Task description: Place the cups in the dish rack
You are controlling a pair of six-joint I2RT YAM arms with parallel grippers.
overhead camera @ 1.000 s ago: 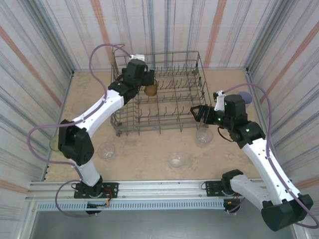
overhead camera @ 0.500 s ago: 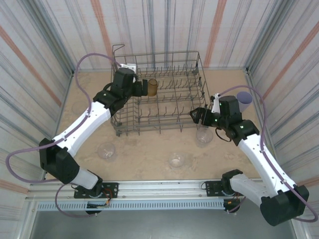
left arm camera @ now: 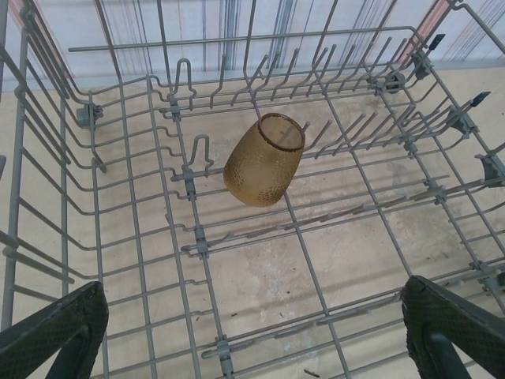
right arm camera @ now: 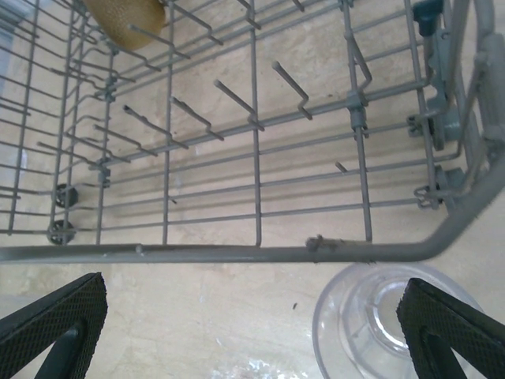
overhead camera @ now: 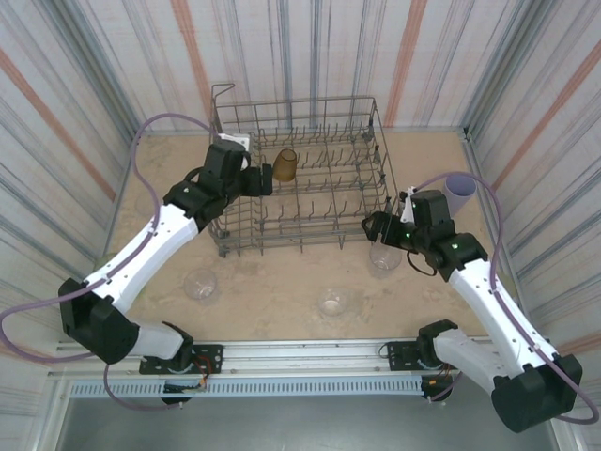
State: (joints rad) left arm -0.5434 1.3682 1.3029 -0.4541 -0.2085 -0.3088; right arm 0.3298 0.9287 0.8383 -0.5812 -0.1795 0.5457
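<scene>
Dish rack [overhead camera: 310,202] sits far-centre on the table [overhead camera: 272,291]. Left gripper [overhead camera: 260,178] hangs over the rack's left end, jaws wide, empty. The amber cup [left arm camera: 264,160] is tilted among the tines just ahead of it, already loaded. Right gripper [overhead camera: 373,225] is at the near-right corner, jaws wide, empty. Likely next pick is the clear cup [overhead camera: 384,256]: axis vertical, just outside the near rail, base-side of the fingers, right arm nearer. The right wrist view shows its rim close up. The top view adds a second clear cup [overhead camera: 200,284], a third clear cup [overhead camera: 333,302] and a lavender cup [overhead camera: 460,191].

Beige table [overhead camera: 272,274], dish rack [overhead camera: 319,212] on it, clear cups [overhead camera: 333,301], lavender cup [overhead camera: 460,194]
</scene>
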